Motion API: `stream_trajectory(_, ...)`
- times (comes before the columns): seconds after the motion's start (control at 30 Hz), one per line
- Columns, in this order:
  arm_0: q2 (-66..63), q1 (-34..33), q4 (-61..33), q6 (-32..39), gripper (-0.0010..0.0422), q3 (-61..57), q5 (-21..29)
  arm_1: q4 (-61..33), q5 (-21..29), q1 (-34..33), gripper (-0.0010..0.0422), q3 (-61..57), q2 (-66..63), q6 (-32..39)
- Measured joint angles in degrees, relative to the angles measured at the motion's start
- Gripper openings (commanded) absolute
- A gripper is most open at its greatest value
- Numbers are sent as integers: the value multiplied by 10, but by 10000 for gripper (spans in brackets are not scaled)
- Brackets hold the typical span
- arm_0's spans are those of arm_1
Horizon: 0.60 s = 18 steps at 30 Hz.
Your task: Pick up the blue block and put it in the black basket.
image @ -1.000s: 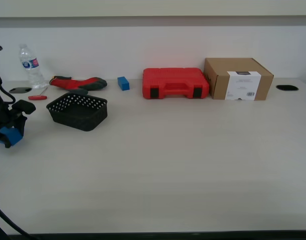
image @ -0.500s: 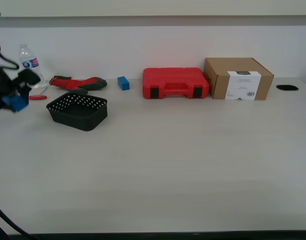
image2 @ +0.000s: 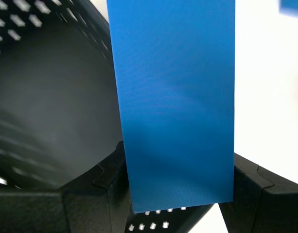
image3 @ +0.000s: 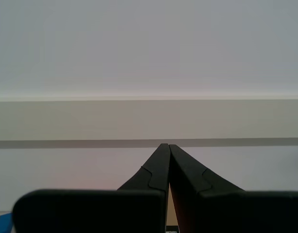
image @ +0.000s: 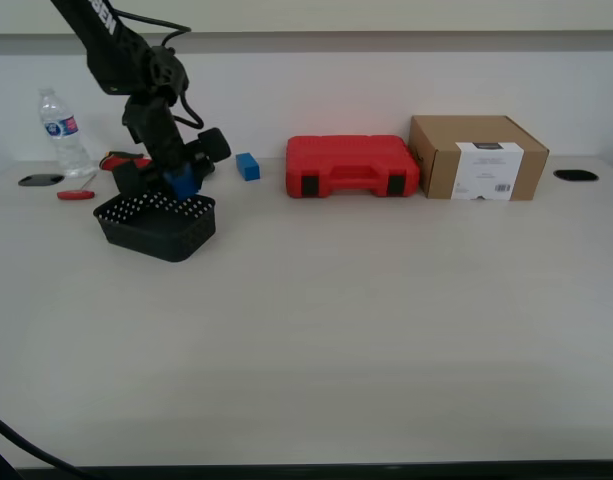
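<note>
My first gripper (image: 176,178) is clamped on the blue block (image2: 174,102), the brick standing long between the two black fingers (image2: 90,194) in the first wrist view. The exterior view shows the held block (image: 182,184) just above the far rim of the black basket (image: 156,228), toward its corner at the exterior view's right. Below the block in the first wrist view lies the basket's dark floor and perforated wall (image2: 22,19), with pale table (image2: 265,97) on the block's other side, so the brick appears to straddle the rim line rather than sit over the middle.

To do this step well, I judge the block should be carried further over the basket's floor and lowered before the fingers part; a release here could clip the flared rim and tip the brick onto the table.

My second gripper (image3: 167,148) has its fingers pressed together on nothing, aimed at a blank wall.

Beyond the basket lie a smaller blue block (image: 247,166), a red-and-black glove (image: 121,162), a water bottle (image: 62,132), a red plastic case (image: 351,166) and a cardboard box (image: 477,157)
</note>
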Motion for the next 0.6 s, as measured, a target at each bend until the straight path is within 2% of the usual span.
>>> stream_trajectory(0.13, 0, 0, 0, 0, 0, 0, 0, -99, -34, -7, -1, 49, 41, 7)
stream_trajectory(0.2, 0, 0, 1, 0, 0, 0, 0, -142, -75, -1, -1, 49, 37, 32)
stream_trajectory(0.3, 0, 0, 1, 0, 0, 0, 0, -150, -97, 7, -1, 49, 18, 79)
stream_trajectory(0.6, 0, 0, 1, 0, 0, 0, 0, -144, -100, 9, 0, 19, 10, 91)
